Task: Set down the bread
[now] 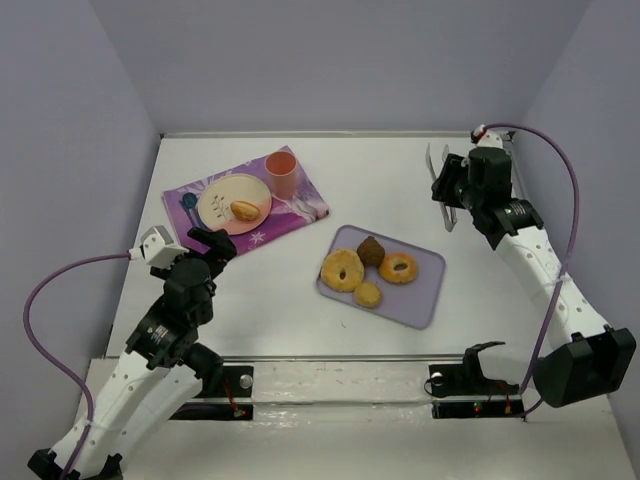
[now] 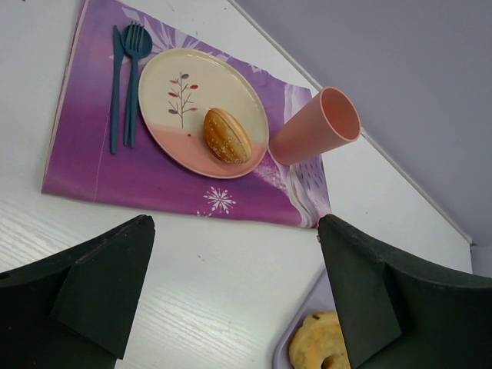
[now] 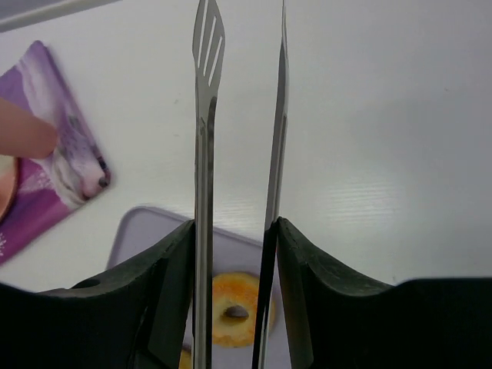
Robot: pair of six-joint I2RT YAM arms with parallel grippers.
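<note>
The bread [image 1: 245, 209], a small golden-brown oval roll, lies on the cream and pink plate [image 1: 220, 195] on the purple placemat [image 1: 290, 222]. The left wrist view shows the bread [image 2: 226, 135] on the plate's [image 2: 177, 84] right part. My left gripper [image 1: 215, 243] is open and empty, just near of the placemat, and the left wrist view shows it [image 2: 234, 223] over bare table. My right gripper [image 1: 455, 190] at the far right is shut on metal tongs [image 1: 447, 212]. In the right wrist view the tongs [image 3: 204, 115] are slightly apart and hold nothing.
A lilac tray [image 1: 420, 300] at centre right holds a pale ring doughnut [image 1: 342, 270], an orange glazed ring doughnut [image 1: 398, 268], a brown pastry [image 1: 371, 249] and a small round bun [image 1: 368, 294]. A pink cup [image 1: 282, 174] and blue cutlery [image 2: 127, 77] stand on the placemat.
</note>
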